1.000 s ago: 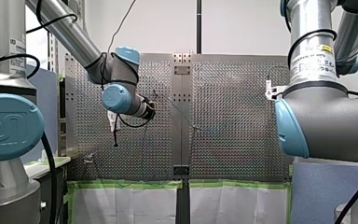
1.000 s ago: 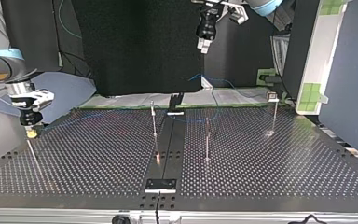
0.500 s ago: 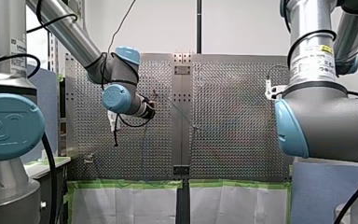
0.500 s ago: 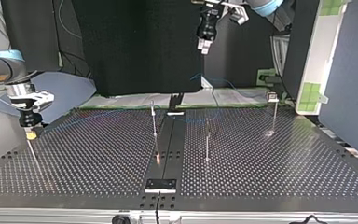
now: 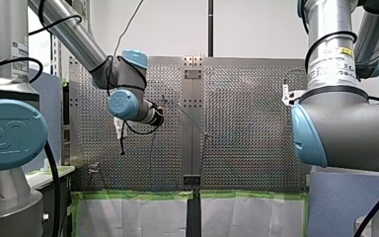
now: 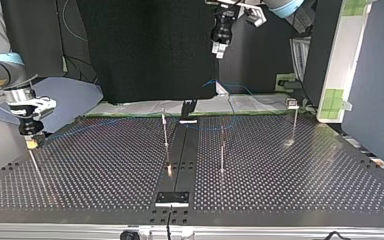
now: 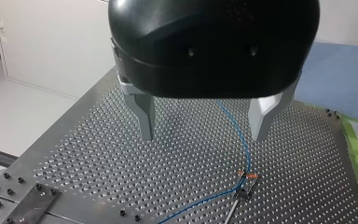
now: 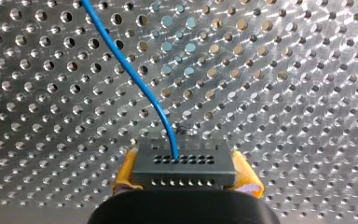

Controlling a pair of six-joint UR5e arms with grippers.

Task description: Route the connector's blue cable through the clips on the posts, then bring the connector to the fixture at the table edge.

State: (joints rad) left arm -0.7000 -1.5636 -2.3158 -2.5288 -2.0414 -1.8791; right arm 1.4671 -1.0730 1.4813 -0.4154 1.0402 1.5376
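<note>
In the right wrist view the grey connector [image 8: 182, 164] sits between my right gripper's yellow pads [image 8: 127, 171], which touch both its sides. The blue cable [image 8: 130, 77] rises from its top over the perforated table. In the top view my right gripper [image 6: 31, 142] stands at the left edge, on top of a thin post [image 6: 36, 167]. From there the blue cable [image 6: 105, 122] runs to the middle posts [image 6: 165, 127] [image 6: 222, 150]. My left gripper [image 6: 220, 47] hangs high at the back. Its metal fingers [image 7: 145, 119] stand wide apart with nothing between them, above a clip [image 7: 248, 179] that holds the cable.
A third post [image 6: 294, 122] with a clip on top stands at the top view's right. A dark rail [image 6: 182, 150] runs down the table's middle, with a black bracket [image 6: 187, 109] at its far end and a small plate [image 6: 172, 198] at its near end.
My right gripper has stayed in about the same place with the connector. My left arm has stayed where it was.
</note>
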